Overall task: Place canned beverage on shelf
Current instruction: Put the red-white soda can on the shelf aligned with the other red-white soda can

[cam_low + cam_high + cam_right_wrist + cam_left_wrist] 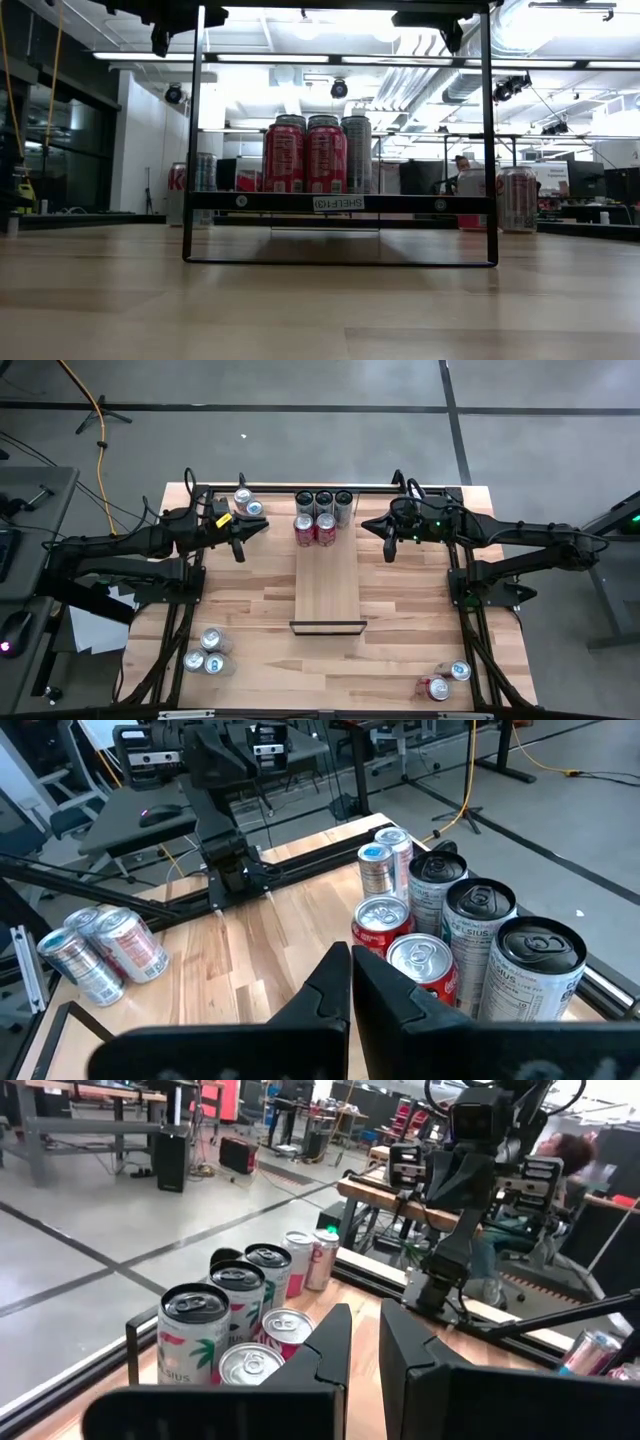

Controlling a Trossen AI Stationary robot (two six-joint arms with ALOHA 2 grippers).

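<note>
The shelf lies in the middle of the butcher-block table, its long axis running from the far edge toward the near edge, with the thin black edge bar at the near short end. Five cans stand upright at its far end: three dark-topped cans in a row across the back and two red cans just in front of them. In the low view the bar carries a white tag that reads "SHELF", mirrored; in the right wrist view one back can shows part of a brand, "C...SIUS". Two silver cans stand at the far left of the table, three more sit near the front left, and two lie near the front right. The left gripper hovers left of the shelf's far end, jaws closed on nothing; the right gripper hovers to its right, jaws likewise closed and empty.
</note>
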